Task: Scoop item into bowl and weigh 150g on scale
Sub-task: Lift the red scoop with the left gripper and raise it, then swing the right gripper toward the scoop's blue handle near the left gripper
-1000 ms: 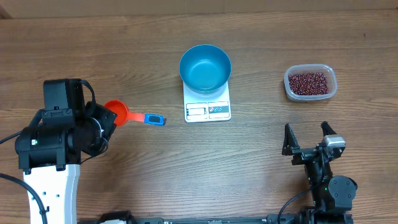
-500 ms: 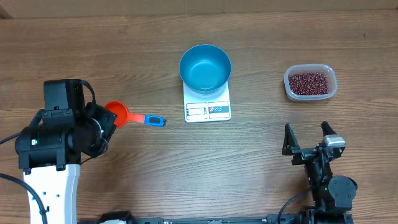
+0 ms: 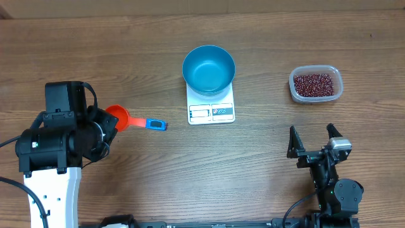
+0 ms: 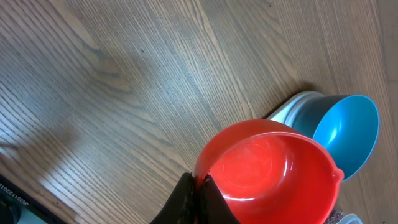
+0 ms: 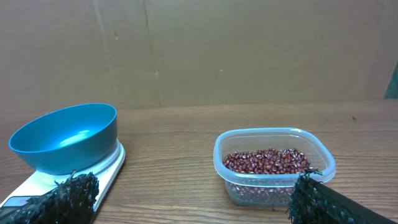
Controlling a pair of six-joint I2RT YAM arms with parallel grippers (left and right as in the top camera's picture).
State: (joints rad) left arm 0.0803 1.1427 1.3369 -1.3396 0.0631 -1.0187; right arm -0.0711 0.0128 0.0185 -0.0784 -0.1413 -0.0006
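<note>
While orange-red plastic measuring scoop [image 3: 118, 116] barely shifted from second earlier, left gripper [image 4: 198, 184] stayed pinched on its rim, fingers hidden under arm overhead. Right gripper [image 3: 310, 132] hung wide open, empty. Small maroon beans [image 3: 314, 83] lay in clear plastic tub [image 3: 316, 100]; round blue bowl [image 3: 209, 68] sat empty on flat white scale [image 3: 212, 113], display unreadable.

An orange-red measuring scoop [image 4: 267, 168] with a blue handle [image 3: 155, 124] has its rim pinched at the left end effector [image 4: 198, 186]. A clear plastic tub [image 3: 340, 88] stands on the wooden counter [image 3: 190, 171], ahead of the right end effector [image 3: 311, 142] and well apart from it. Cardboard [image 5: 217, 50] rises beyond the tub.
</note>
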